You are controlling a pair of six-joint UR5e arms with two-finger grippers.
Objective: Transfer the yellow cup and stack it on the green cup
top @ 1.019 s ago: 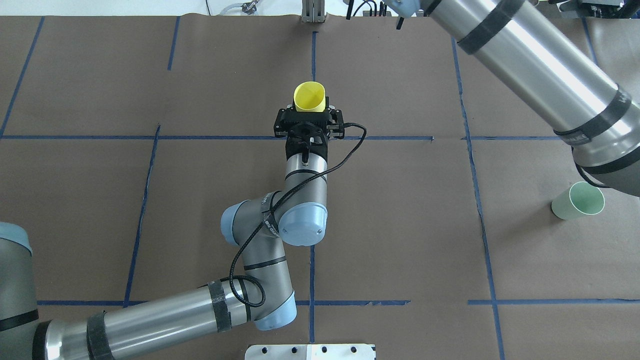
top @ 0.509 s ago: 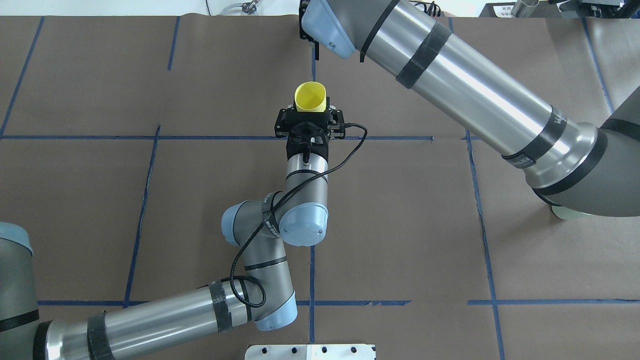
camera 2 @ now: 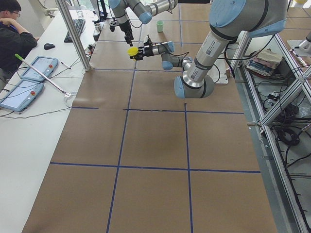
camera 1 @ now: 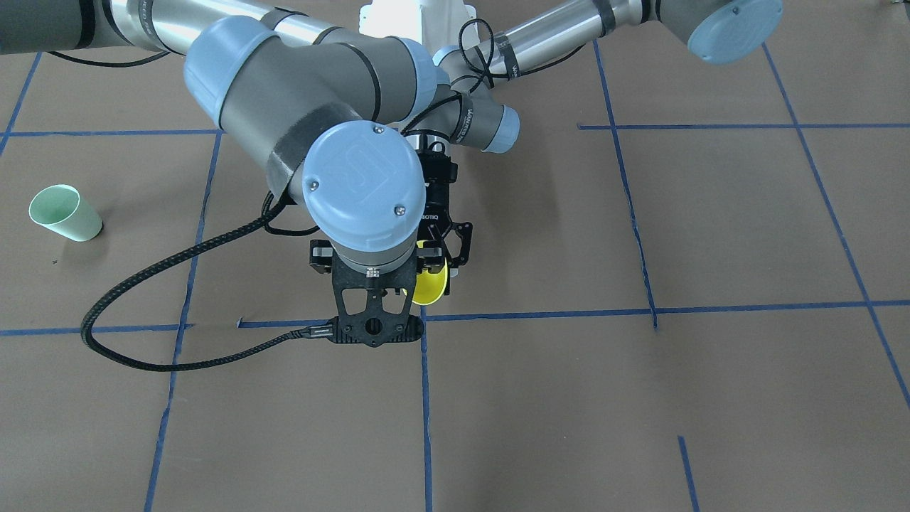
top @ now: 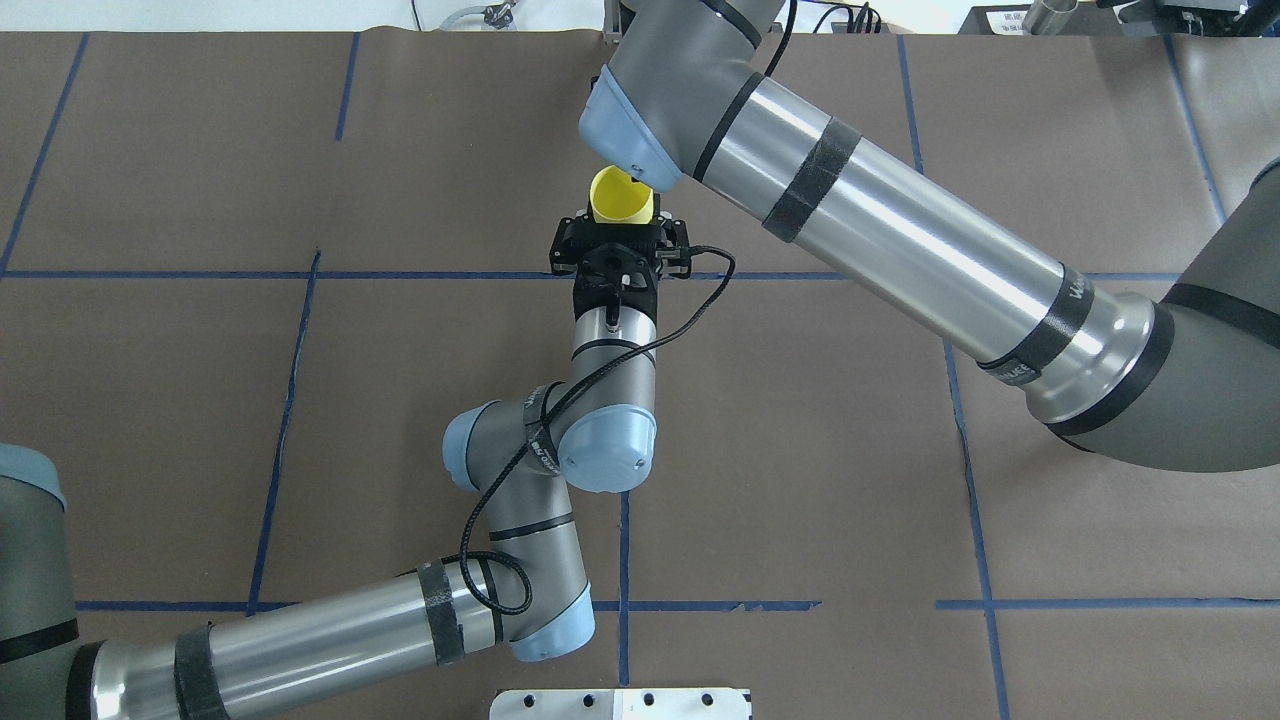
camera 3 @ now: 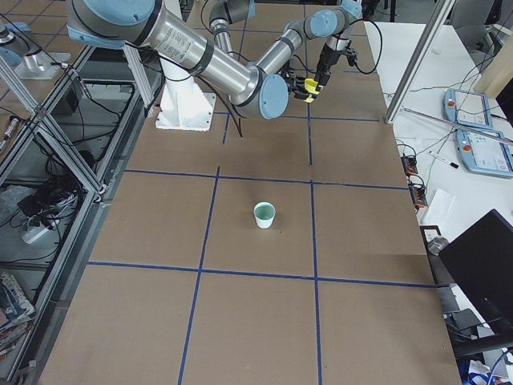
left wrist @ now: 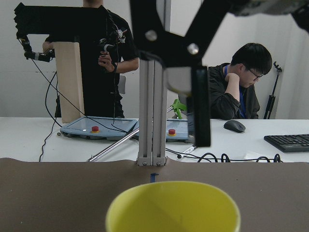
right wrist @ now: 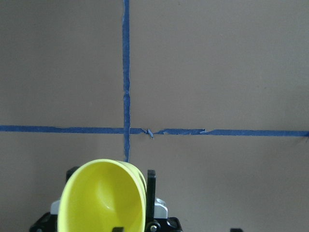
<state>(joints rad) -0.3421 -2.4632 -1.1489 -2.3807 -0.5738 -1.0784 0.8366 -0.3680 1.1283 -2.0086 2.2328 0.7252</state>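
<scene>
The yellow cup (top: 617, 198) is held upright in the air over the table's middle, mouth pointing up. My left gripper (top: 621, 228) is shut on its sides. My right gripper (camera 3: 322, 76) hangs pointing down just over the cup's rim. One of its fingers (left wrist: 201, 111) shows above the cup (left wrist: 173, 208) in the left wrist view, and that gripper is still open. The right wrist view looks straight down on the cup (right wrist: 102, 198). The green cup (camera 1: 65, 213) stands upright far off on the robot's right side, and the right arm hides it in the overhead view.
Brown paper with blue tape lines (top: 625, 110) covers the table. The right arm's forearm (top: 900, 230) stretches across the far right half. A black cable (camera 1: 178, 355) loops from the right wrist. A person (camera 2: 12, 34) sits at a side desk with tablets (camera 2: 29, 80).
The right arm has swung in from the far right until its wrist sits over the yellow cup. It now covers the green cup in the overhead view. The left arm and cup have stayed still.
</scene>
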